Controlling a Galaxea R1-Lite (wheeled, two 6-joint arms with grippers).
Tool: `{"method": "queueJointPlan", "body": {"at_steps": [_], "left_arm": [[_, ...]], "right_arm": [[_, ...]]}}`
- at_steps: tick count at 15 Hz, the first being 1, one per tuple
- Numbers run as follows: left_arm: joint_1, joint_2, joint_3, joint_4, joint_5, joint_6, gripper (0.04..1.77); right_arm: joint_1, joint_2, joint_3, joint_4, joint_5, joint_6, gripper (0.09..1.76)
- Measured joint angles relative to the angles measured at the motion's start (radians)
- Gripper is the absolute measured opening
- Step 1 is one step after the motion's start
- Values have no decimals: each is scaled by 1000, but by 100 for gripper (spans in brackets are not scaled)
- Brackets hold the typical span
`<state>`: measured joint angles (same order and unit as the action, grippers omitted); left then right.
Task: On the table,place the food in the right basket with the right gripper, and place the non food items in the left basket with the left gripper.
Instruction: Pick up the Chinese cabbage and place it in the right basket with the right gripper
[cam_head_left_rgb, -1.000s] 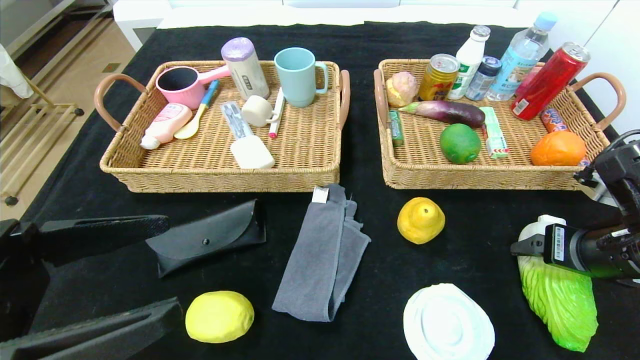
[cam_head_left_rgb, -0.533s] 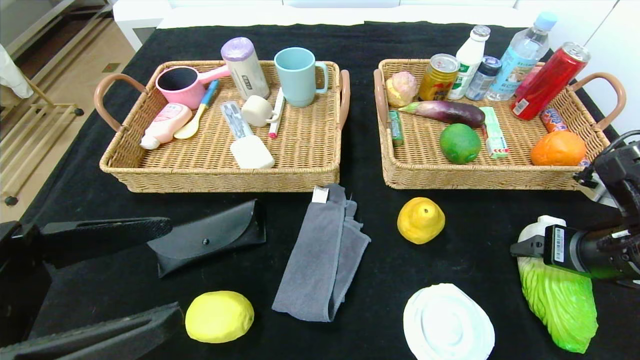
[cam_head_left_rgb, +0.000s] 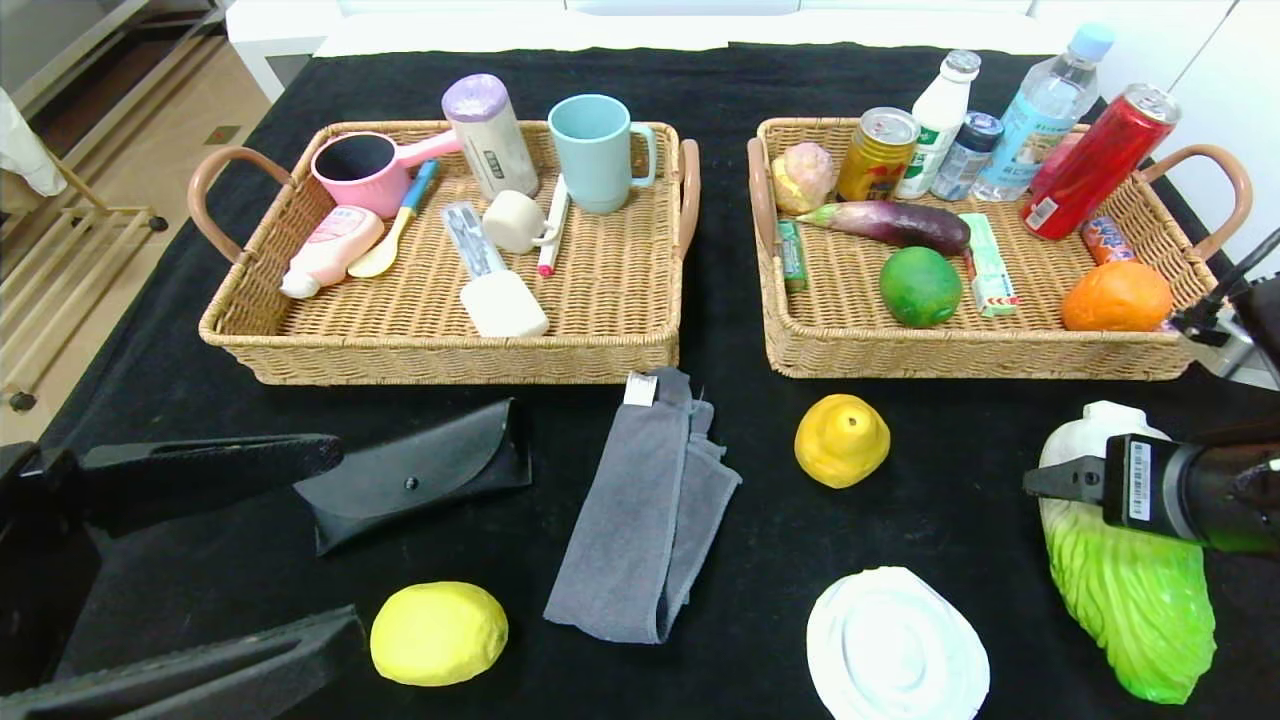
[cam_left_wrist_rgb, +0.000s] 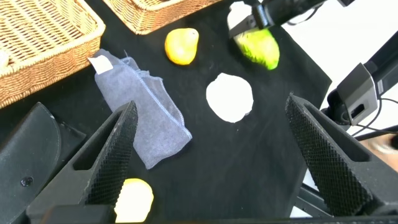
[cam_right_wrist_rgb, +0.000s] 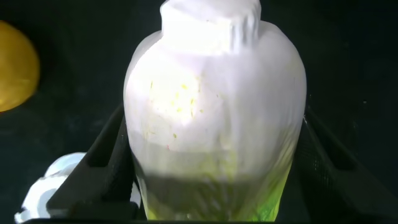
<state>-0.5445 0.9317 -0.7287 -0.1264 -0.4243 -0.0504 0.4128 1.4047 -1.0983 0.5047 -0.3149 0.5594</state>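
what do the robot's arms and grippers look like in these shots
Both are black. The left gripper has two long flat fingers with a fine knurled, grid-like texture on their inner faces. The right gripper ends in a narrow black tip; behind it sits a blocky black body bearing a white barcode sticker. A thin black cable runs above that arm.

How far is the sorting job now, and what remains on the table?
Both baskets already hold many items. In hand: the right gripper has its jaws around the cabbage, which has shifted slightly since a second ago. Left: the yellow pear, lemon, white plate, grey cloth and black case. The left gripper waits open.
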Motion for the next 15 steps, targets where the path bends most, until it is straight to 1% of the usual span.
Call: {"method": "queueJointPlan", "body": {"at_steps": [4, 6, 7, 9, 12, 15], "left_arm": [[0, 0, 0, 0, 0, 0, 172], [0, 0, 0, 0, 0, 1, 172], [0, 1, 0, 0, 0, 1, 172], [0, 29, 0, 0, 0, 1, 172], [0, 88, 0, 0, 0, 0, 172], [0, 37, 0, -1, 0, 0, 172]], "right_arm": [[29, -28, -134, 125, 0, -25, 147], [51, -29, -235, 208, -1, -37, 146], [63, -24, -287, 229, -1, -40, 146], [88, -3, -378, 240, 6, -63, 146], [111, 45, -484, 233, 57, -76, 146], [105, 121, -602, 196, 72, -80, 146]]}}
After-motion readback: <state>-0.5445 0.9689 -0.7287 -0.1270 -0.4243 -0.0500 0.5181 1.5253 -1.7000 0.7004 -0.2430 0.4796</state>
